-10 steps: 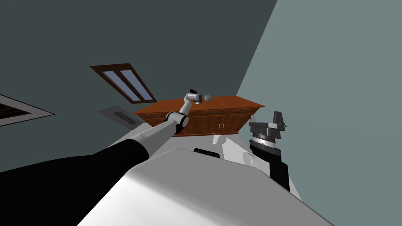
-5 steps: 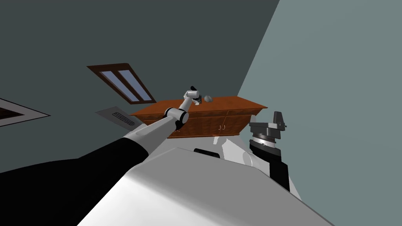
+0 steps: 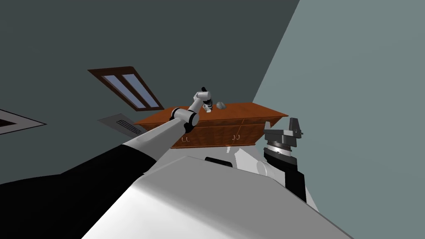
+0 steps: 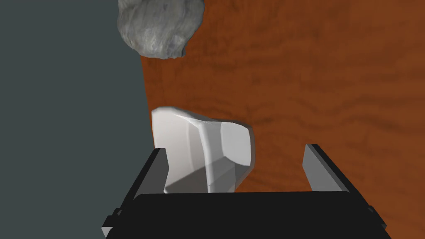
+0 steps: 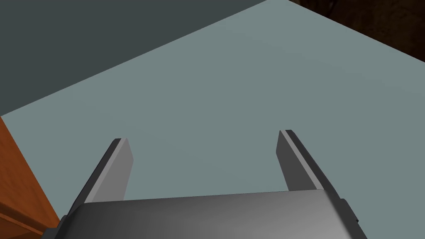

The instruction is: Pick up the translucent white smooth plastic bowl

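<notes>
The white bowl (image 4: 203, 153) lies on the reddish-brown wooden sideboard top (image 4: 315, 83), close to its back edge by the dark wall. My left gripper (image 4: 235, 148) is open above it; the bowl sits below the fingers, close under one finger (image 4: 159, 164) and well apart from the other. In the head view the left arm reaches out over the sideboard (image 3: 249, 112), with the left gripper (image 3: 206, 105) pointing down at its top. My right gripper (image 5: 203, 137) is open and holds nothing; its arm (image 3: 286, 139) is kept low at my right side.
A grey, rough, rock-like object (image 4: 159, 25) stands on the sideboard just beyond the bowl, also against the wall, seen as the grey object (image 3: 221, 105) to the right of my hand. The sideboard has front doors with small handles (image 3: 235, 137). A window (image 3: 126, 87) is in the dark wall.
My view has shifted: the window slid left and the sideboard looks slightly wider. The left arm has stretched farther out, and its hand now stands a little higher over the sideboard top.
</notes>
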Available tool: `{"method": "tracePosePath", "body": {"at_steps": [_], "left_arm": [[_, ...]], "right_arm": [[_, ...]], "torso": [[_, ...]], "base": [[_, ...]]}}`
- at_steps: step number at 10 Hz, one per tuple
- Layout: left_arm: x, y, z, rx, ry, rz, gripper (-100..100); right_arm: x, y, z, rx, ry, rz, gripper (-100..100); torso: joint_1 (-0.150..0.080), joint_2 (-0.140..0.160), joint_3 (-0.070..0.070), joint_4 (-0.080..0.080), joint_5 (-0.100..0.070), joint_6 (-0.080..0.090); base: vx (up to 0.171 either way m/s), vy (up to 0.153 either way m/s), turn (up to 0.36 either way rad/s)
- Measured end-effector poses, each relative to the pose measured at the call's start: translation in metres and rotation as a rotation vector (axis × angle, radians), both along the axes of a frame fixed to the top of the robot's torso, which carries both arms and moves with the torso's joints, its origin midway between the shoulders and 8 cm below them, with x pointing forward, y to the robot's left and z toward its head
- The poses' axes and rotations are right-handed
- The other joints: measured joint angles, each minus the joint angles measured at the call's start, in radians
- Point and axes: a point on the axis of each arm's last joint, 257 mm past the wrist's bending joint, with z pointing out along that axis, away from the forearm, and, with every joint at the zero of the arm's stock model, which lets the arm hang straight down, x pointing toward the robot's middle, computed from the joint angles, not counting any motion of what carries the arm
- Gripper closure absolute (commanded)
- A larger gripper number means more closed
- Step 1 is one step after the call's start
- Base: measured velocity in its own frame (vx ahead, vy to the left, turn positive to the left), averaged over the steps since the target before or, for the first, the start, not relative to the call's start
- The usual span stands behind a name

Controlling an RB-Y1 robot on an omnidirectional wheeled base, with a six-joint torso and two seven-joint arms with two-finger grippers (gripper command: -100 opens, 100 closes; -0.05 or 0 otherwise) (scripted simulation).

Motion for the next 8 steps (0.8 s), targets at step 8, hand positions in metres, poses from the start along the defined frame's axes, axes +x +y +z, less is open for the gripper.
{"method": "tracePosePath", "body": {"at_steps": [8], "left_arm": [[-0.038, 0.017, -0.019, 0.016, 0.229, 0.044, -100]], "right_arm": [[0.000, 0.000, 0.000, 0.000, 0.000, 0.000, 0]], "torso": [[-0.003, 0.005, 0.003, 0.001, 0.000, 0.000]], "base": [[0.097, 0.027, 0.007]]}}
